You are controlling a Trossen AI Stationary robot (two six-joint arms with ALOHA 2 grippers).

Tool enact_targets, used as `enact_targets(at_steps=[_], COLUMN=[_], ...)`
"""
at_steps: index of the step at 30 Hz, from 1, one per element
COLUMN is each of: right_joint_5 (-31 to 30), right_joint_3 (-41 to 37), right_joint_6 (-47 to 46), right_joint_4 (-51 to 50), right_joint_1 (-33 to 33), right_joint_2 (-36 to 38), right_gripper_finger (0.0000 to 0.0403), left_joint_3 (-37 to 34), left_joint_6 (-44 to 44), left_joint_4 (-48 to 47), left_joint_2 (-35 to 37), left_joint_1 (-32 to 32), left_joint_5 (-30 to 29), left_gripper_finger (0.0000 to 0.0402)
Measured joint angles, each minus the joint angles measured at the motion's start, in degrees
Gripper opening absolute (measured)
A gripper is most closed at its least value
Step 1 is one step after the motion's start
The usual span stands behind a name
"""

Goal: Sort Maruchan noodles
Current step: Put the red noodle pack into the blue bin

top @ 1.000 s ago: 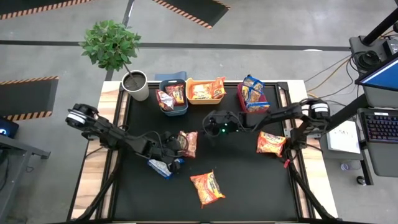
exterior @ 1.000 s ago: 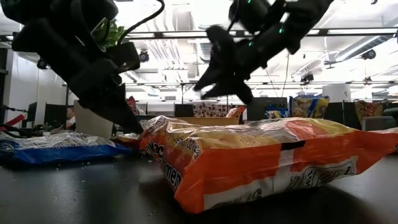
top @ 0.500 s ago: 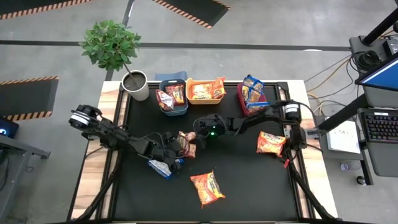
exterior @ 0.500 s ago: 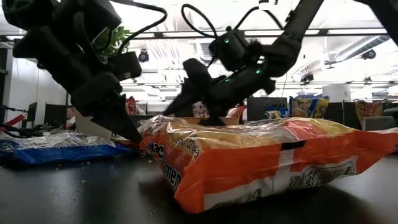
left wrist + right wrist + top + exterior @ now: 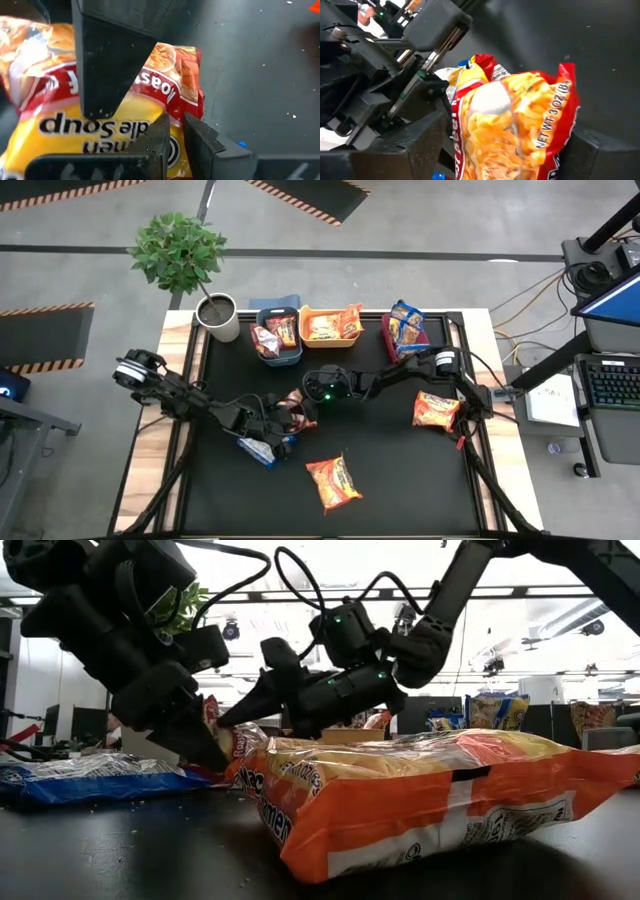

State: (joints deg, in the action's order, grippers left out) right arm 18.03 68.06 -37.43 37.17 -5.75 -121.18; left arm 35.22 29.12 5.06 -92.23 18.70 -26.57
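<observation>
Left gripper (image 5: pixel 283 416): arm stretched low across the desk (image 5: pixel 390 480), fingers closed on one edge of a red-and-yellow crinkly plastic noodle packet (image 5: pixel 298 408), lifted mid-desk.

Packet: judged light, limp and slippery, contents brittle; best pinched at a sealed edge.

Right gripper (image 5: pixel 306 394): arm reaching in from the right, fingers spread wide either side of the packet's far end, not closed.
</observation>
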Motion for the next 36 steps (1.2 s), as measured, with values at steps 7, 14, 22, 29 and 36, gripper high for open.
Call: enact_targets(at_steps=[7,14,22,29,36], right_joint_5=[0.4,0.7,0.9,1.5,1.5], right_joint_3=[0.7,0.6,0.6,0.6,0.5], right_joint_6=[-0.1,-0.1,0.0,0.4,0.5], right_joint_4=[-0.1,-0.3,-0.4,-0.5,-0.5], right_joint_1=[0.1,0.2,0.2,0.3,0.3], right_joint_2=[0.0,0.0,0.1,0.4,1.7], right_gripper_finger=[0.0226,0.0185,0.0136,0.0127,0.0126], left_joint_3=[0.0,0.0,0.0,0.0,0.0], left_joint_6=[-0.3,-1.7,-4.3,-6.4,-13.5], left_joint_4=[0.1,0.4,-0.1,-8.0,-17.2], left_joint_2=[0.0,1.2,5.4,13.7,29.8], left_joint_1=[0.0,0.1,0.2,0.6,2.1], left_joint_5=[-0.5,-1.0,-1.5,-2.0,-8.2], left_gripper_finger=[0.0036,0.0036,0.0036,0.0037,0.0037])
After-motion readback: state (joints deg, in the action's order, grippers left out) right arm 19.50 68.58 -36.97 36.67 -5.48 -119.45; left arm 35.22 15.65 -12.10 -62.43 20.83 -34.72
